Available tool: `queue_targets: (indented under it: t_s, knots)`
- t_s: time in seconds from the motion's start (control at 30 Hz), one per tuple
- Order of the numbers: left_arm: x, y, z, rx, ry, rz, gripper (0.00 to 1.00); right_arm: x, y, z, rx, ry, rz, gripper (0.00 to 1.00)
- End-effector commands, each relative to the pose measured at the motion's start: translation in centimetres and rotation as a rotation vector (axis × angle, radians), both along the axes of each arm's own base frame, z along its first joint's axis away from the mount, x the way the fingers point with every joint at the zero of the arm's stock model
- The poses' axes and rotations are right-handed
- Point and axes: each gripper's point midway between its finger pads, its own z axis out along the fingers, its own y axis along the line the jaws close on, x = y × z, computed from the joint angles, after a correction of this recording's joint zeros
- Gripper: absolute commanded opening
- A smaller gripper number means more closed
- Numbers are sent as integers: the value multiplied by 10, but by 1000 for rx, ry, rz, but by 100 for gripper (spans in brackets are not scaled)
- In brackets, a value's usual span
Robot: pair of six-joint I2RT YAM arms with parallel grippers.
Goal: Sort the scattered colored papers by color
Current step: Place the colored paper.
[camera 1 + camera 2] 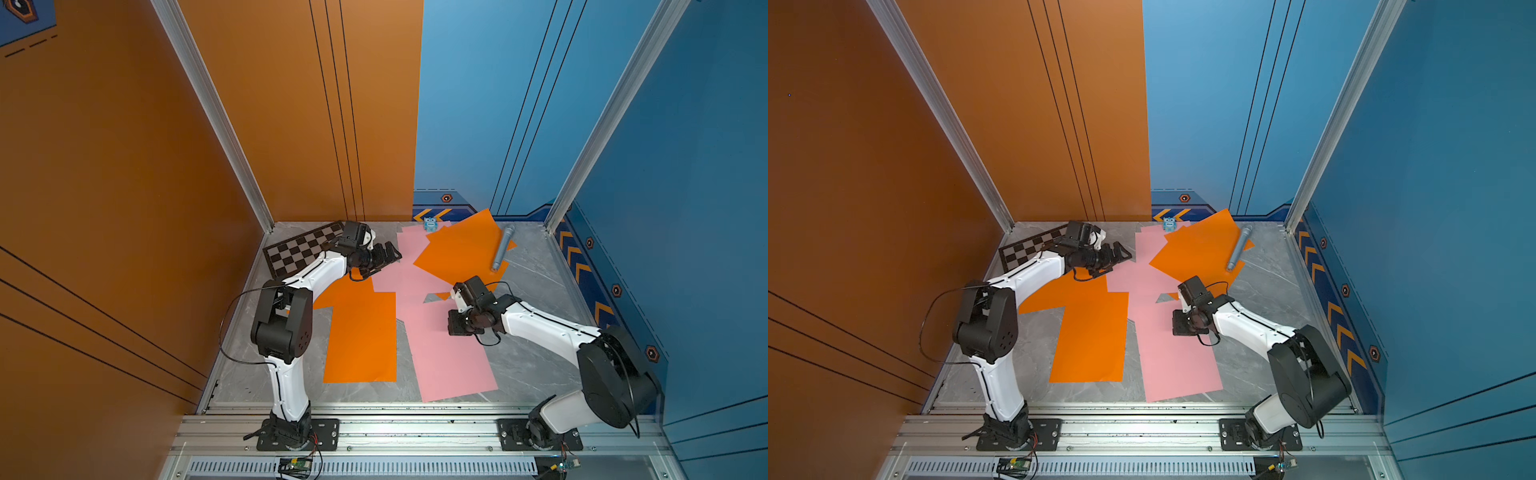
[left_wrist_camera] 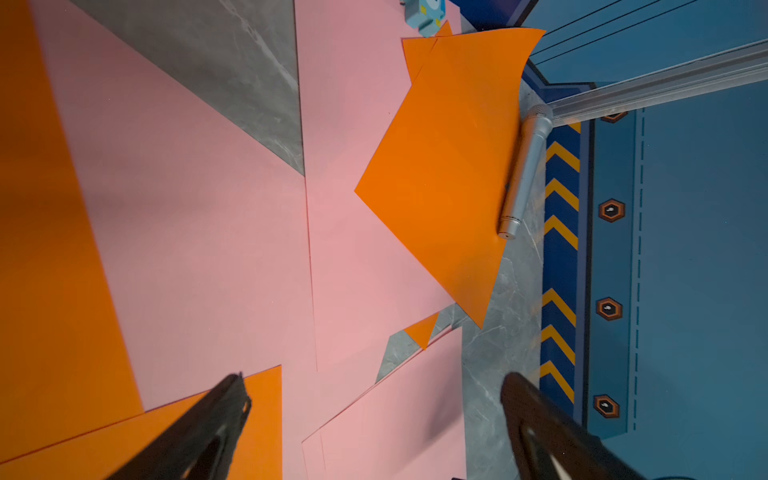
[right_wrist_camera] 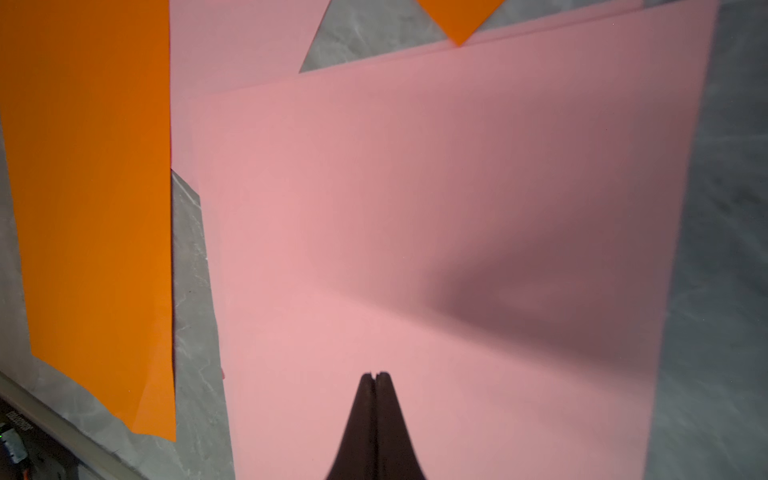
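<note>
papers: orange sheets [image 1: 361, 336] and pink sheets [image 1: 451, 361] lie flat, overlapped and mixed on bench [image 1: 532, 365] | left claw [image 2: 374, 378]: spread wide, empty | right claw [image 3: 375, 374]: closed over near pink sheet, nothing visibly pinched | handling: probably light, floppy, slick; take a free corner

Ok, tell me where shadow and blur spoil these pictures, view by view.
Right wrist view: a soft dark shadow lies across the pink sheet near the shut right pincer. Left wrist view: the open left pincer is blurred, the orange sheet sharp. Both top views: evenly lit, sharp.
</note>
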Motion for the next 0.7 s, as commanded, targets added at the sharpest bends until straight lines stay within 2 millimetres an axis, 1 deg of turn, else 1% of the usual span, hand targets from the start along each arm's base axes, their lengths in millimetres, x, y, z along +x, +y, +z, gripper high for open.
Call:
queue_targets:
  t_s: [0.0,0.13,0.27,0.33,0.43,0.5,0.57,0.63,0.67]
  knots:
    - [0,30,-10,208,-4,43,98,7,5,-9,-2,-18,-39,0]
    - [-1,65,-19,321,-3,120,98,10,-2,-31,-44,8,-75,0]
    - [-4,96,-29,393,16,180,98,12,-11,-52,-85,49,-109,0]
    - [-4,111,-30,405,25,215,98,13,-18,-60,-106,61,-130,0]
    - [-2,132,-30,418,32,265,98,16,-29,-66,-113,74,-163,0]
    - [2,150,-31,439,35,311,98,17,-34,-67,-112,79,-175,0]
    - [9,167,-34,445,45,350,98,19,-31,-63,-91,74,-167,0]
    - [18,178,-36,423,55,373,98,23,-21,-50,-49,60,-143,0]
    - [21,182,-37,413,59,380,98,26,-16,-41,-35,43,-134,6]
